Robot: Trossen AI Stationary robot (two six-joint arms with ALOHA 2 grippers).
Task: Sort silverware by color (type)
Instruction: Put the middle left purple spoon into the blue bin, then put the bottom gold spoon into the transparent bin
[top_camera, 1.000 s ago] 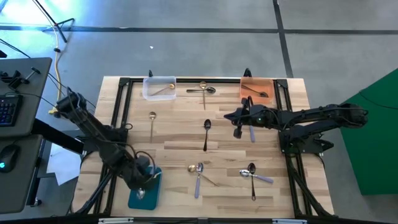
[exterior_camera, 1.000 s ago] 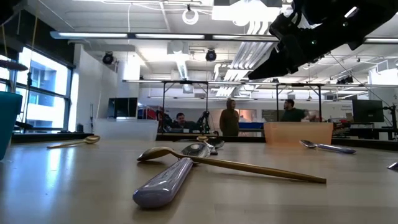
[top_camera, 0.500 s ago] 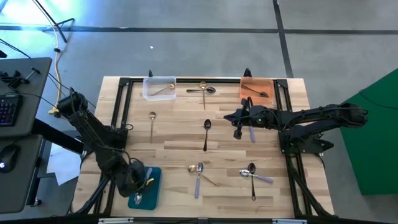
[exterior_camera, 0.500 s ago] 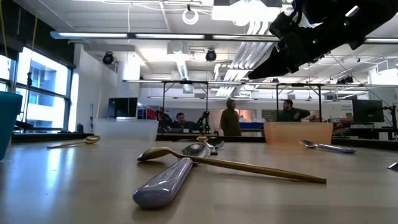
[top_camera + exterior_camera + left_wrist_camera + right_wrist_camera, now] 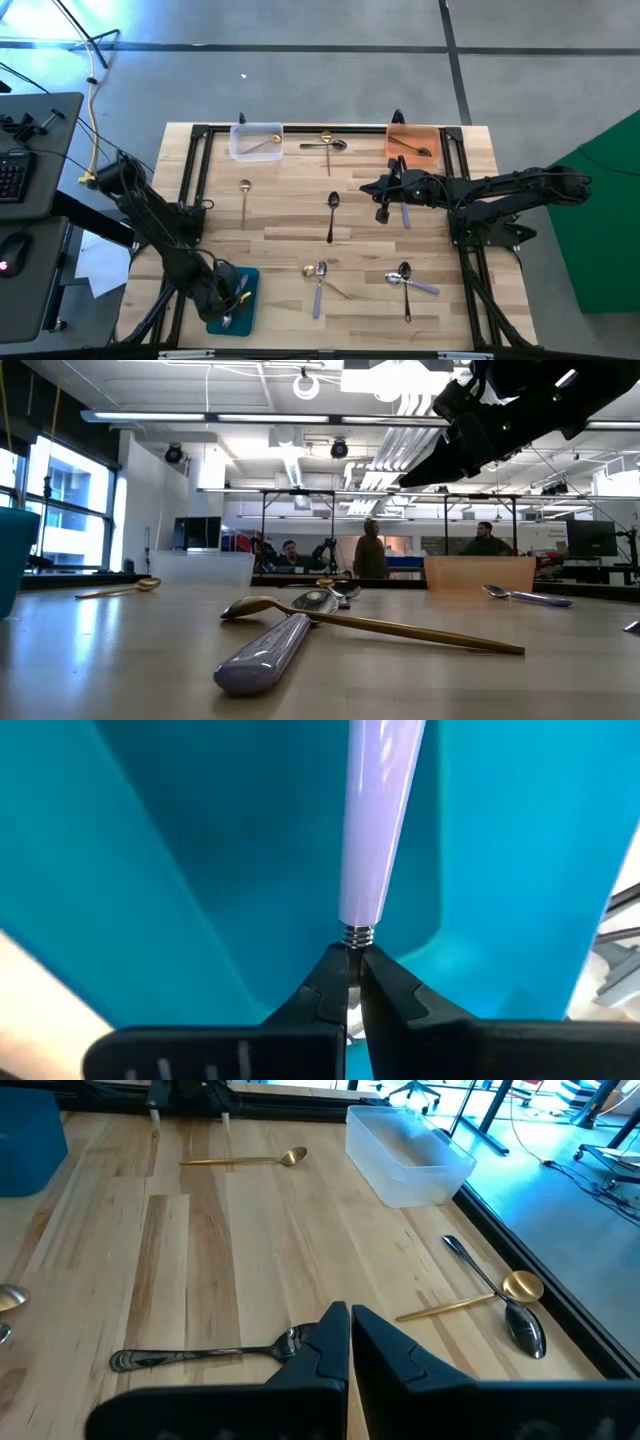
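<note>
Silverware is mostly unsorted: one gold spoon [image 5: 264, 145] lies in the clear tray [image 5: 256, 141], one dark spoon [image 5: 412, 148] in the orange tray [image 5: 411, 133], the left gripper [image 5: 349, 982] pinches a lilac-handled spoon [image 5: 378, 815] over the teal tray [image 5: 234, 301], the right gripper [image 5: 349, 1342] hovers pressed together, and about nine spoons remain scattered on the table [image 5: 280, 215]

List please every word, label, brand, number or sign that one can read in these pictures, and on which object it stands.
None can be read.
Left tool: only two plain white tick marks on its body, no letters.
Screens in the room behind the table: too small and blurred to read.
Spoons, for example the lilac-handled spoon, and the teal tray: no print shows.
</note>
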